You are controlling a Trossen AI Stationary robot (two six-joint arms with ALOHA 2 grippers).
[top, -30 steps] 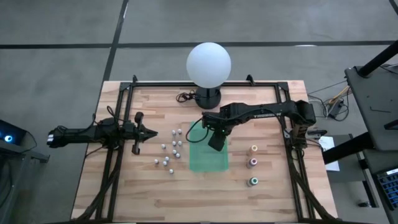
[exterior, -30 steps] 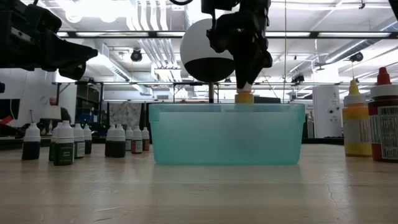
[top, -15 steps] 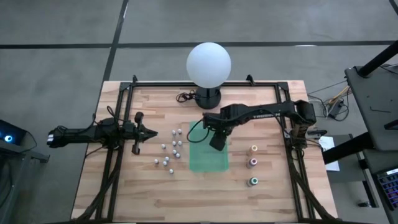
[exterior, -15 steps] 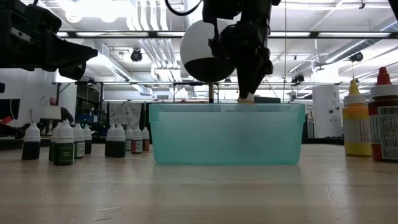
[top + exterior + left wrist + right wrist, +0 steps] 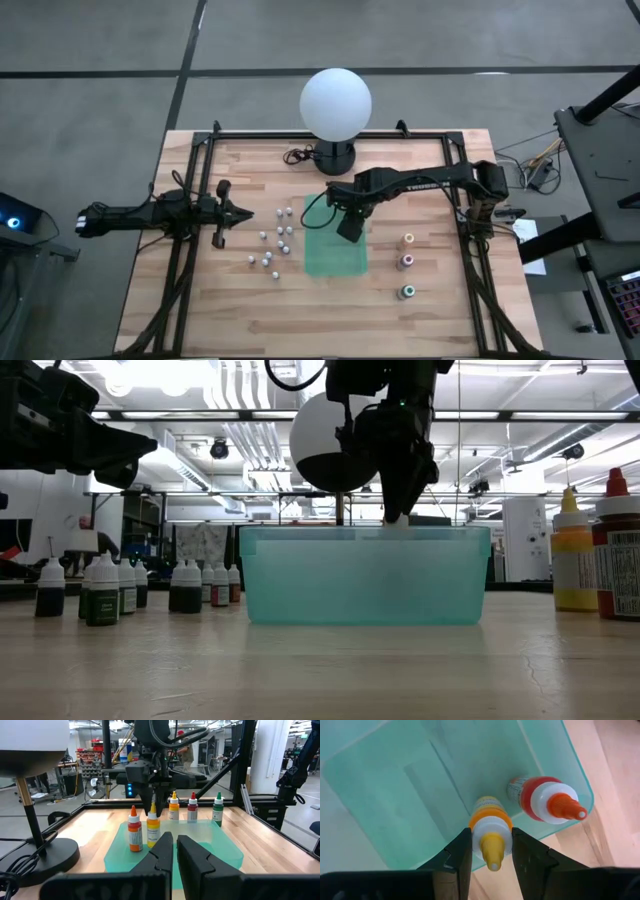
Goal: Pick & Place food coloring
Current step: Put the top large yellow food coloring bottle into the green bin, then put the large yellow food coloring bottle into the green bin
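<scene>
**Yellow bottle gripped inside the green bin**

R gripper (image 5: 491,851) is down over the teal-green bin (image 5: 365,575), mid-table, just in front of the white globe lamp (image 5: 336,103). Its two fingers (image 5: 456,855) are pinched on the neck of a yellow-topped bottle (image 5: 491,837) – food coloring, upright, its base down inside the bin near one corner. Right beside it in the same bin stands an orange-topped bottle (image 5: 547,802), also upright, close but whether touching I can't tell. L wrist view shows both side by side: yellow (image 5: 153,829) under the R gripper, orange (image 5: 133,828) next to it.

L gripper (image 5: 243,212) hangs over the table's left side, well apart from the bin, jaws closed w/ nothing in them.

Other bottles: three larger ones in a row on the right side of the table – yellowish top (image 5: 409,240), pinkish-red top (image 5: 406,261), green top (image 5: 407,292). Cluster of small white-capped bottles (image 5: 272,240) sits btwn the L gripper and the bin, standing upright; low view shows them w/ dark contents (image 5: 101,595).
</scene>
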